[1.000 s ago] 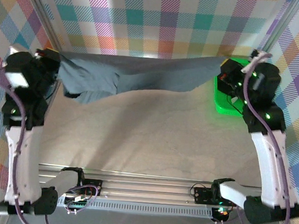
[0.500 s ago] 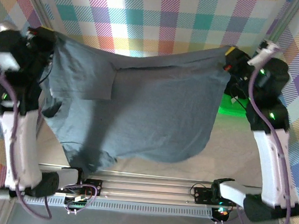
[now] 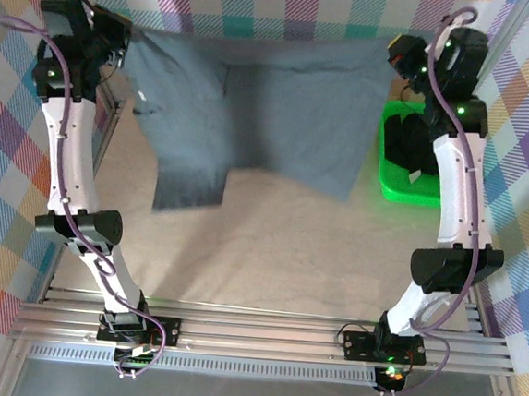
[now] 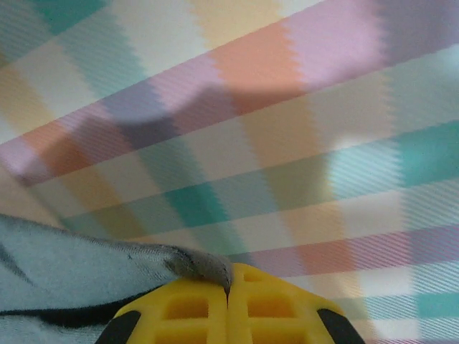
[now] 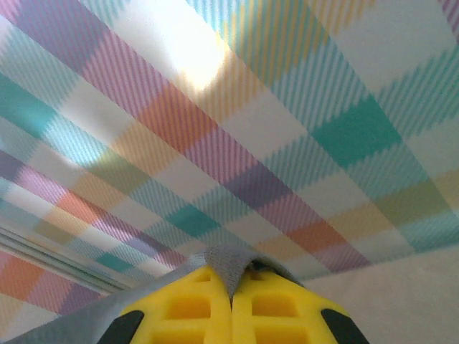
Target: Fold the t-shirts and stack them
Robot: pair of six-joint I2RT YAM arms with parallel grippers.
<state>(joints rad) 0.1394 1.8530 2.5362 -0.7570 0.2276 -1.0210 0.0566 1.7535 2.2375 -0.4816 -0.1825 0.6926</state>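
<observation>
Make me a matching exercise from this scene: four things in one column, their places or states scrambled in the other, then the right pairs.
Things
1. grey t-shirt
2. green bin
3. black cloth
4. left gripper

Places or states
A. shut on an edge of the shirt
B. standing on the right side of the table
C. hanging spread out in the air
D. lying inside the bin

Pairs: 1-C, 2-B, 3-D, 4-A
</observation>
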